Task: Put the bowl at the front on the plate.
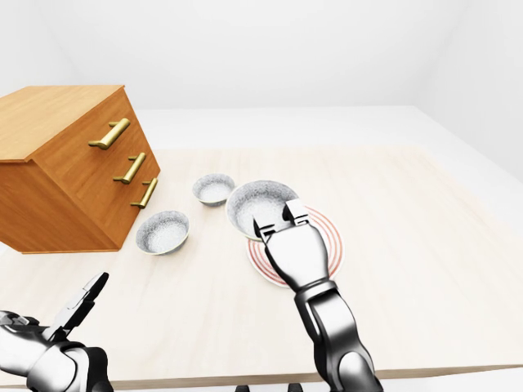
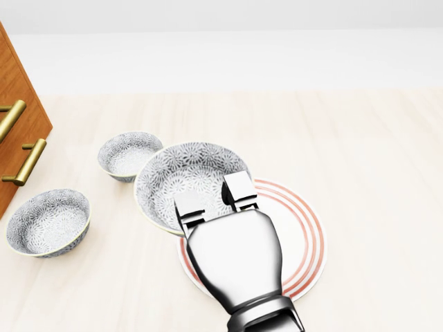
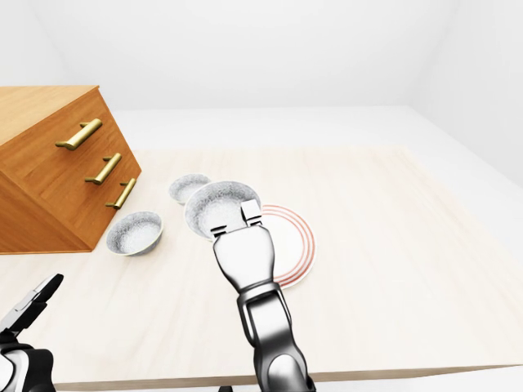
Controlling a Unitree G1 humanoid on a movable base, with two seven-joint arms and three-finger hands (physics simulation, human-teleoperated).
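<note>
A large patterned bowl [image 2: 181, 174] hangs over the left edge of the white plate with red rings [image 2: 305, 234] in the head view. My right hand [image 2: 214, 199] reaches in from the bottom, and its two upper fingers [image 2: 239, 188] clamp the bowl's near rim; the thumb is hidden beneath. The bowl looks slightly lifted and tilted. My left hand [image 1: 84, 300] hovers at the bottom left of the left-eye view, well away from the bowls, with its fingers spread and nothing in them.
Two smaller patterned bowls [image 2: 128, 153] [image 2: 48, 220] sit left of the plate. A wooden dresser [image 1: 65, 163] with brass handles stands at the left on the pale wooden table [image 1: 425, 245]. The table's near edge runs along the bottom.
</note>
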